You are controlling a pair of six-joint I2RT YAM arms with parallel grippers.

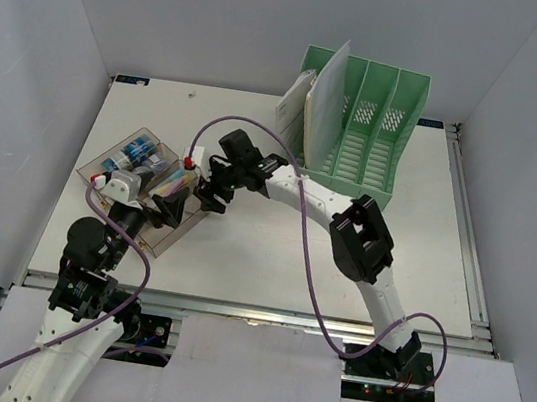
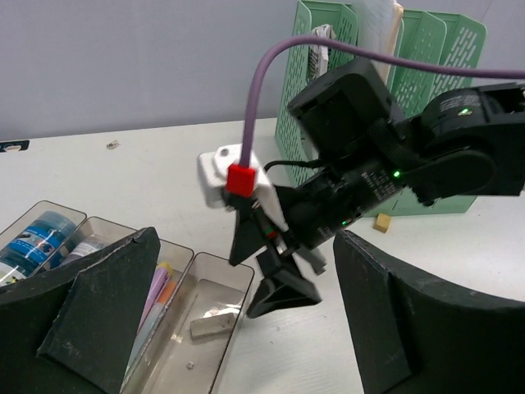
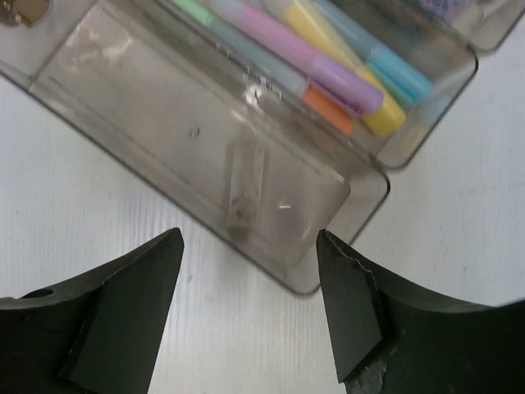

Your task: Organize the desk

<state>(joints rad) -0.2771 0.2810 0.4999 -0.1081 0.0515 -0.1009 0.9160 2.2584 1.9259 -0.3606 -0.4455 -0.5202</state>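
An eraser (image 3: 246, 189) is lying in the tray (image 3: 295, 283) beneath the parted, empty right gripper (image 3: 250, 246); the left gripper (image 2: 246, 246) is gaping wide and empty; a tan scrap (image 2: 381, 222) is awaiting sorting on the desk (image 2: 148, 164).

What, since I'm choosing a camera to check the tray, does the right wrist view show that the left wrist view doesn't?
Only right wrist: the whole marker row, yellow and blue ones included. Only left wrist: the green file rack, blue-labelled items, a small tan piece beside the rack. Both: the desk, the clear tray, the small white block in its end compartment, the open right gripper.
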